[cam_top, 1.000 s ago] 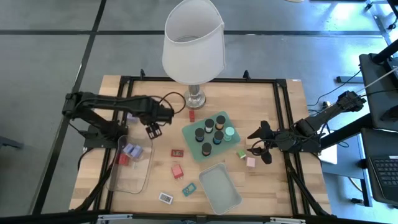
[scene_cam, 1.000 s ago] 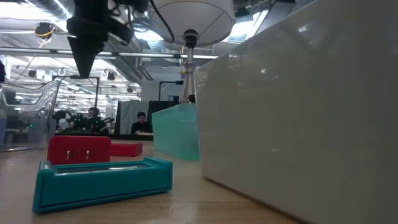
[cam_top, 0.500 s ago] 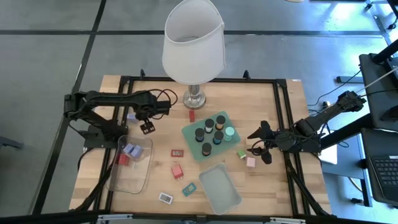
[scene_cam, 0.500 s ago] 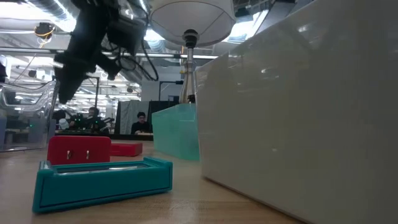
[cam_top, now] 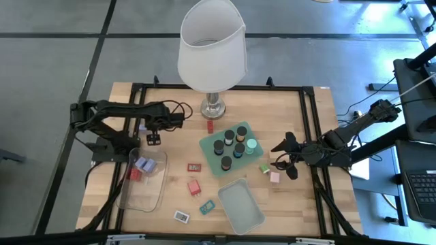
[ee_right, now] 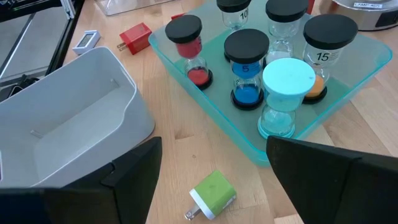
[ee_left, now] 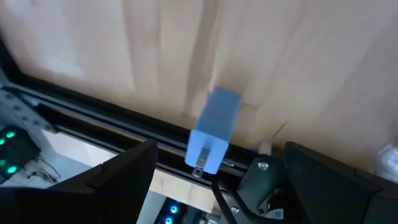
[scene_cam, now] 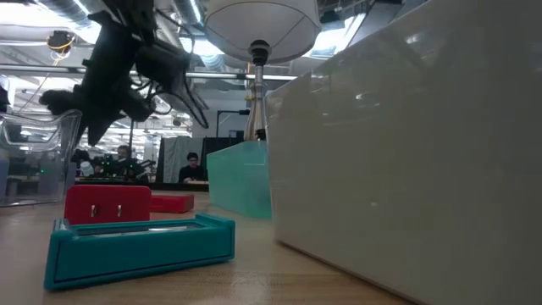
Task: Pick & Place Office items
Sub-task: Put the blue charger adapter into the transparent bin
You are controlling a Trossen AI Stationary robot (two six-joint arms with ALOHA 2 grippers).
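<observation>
I'm looking down the left wrist at a lavender block [ee_left: 214, 129] lying on the tabletop [cam_top: 306, 197] right against the black frame rail, just beside the clear bin [cam_top: 143, 178]. My left gripper [cam_top: 153, 138] hangs over it with its fingers spread wide and nothing between them. From above, three more blocks sit inside the clear bin, two lavender and one red. The teal tray [ee_right: 336, 99] by the lamp base holds the sand timers [ee_right: 286, 93], all upright, with black and mint tops. A green block [ee_right: 211, 194] lies on the wood just outside that tray, near the empty grey tray [ee_right: 68, 134]. My right gripper [cam_top: 286, 158] sits at the right side of the tabletop, fingers apart and empty, facing the green block and a pink block [cam_top: 274, 177].
</observation>
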